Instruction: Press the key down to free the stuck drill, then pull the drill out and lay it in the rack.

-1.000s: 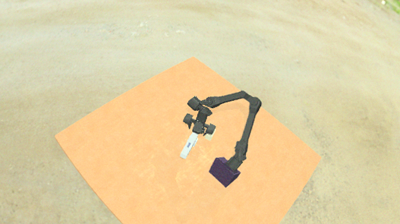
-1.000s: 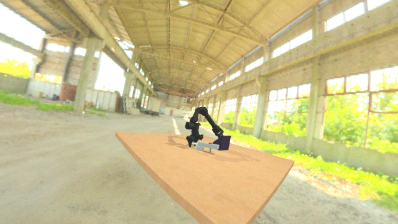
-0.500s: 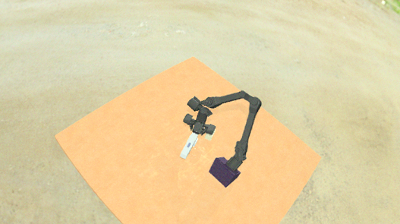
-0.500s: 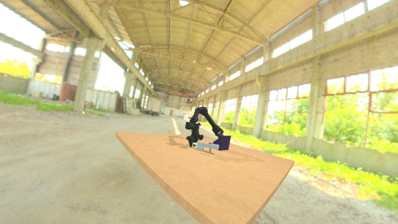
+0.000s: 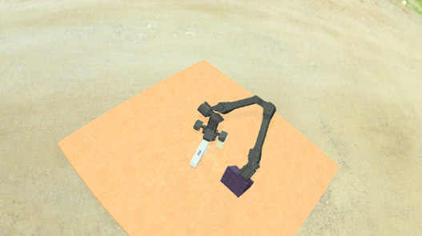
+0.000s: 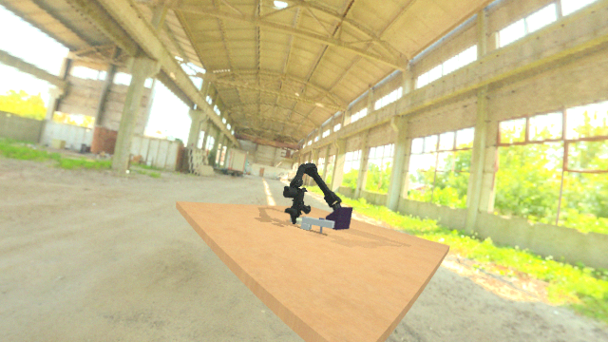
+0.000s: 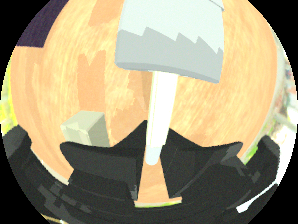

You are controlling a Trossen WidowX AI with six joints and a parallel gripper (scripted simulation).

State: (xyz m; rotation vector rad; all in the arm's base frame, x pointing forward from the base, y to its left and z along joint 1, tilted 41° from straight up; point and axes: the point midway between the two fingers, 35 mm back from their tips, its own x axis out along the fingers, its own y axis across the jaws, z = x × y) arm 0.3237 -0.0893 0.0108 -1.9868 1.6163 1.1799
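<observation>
A long pale grey-white housing stands raised on the table. A thin white shaft, seemingly the drill, sticks out of its straight end. My gripper is nearly closed at this end, its two black fingers against both sides of the shaft near its bluish tip. A small dark mark sits on top of the housing; I cannot tell whether it is the key. A small pale block lies beside the gripper; whether it is the rack is unclear.
A dark purple block stands under the arm's base, beside the housing. The arm arches over the tan table from there. The table edges lie well away from the housing.
</observation>
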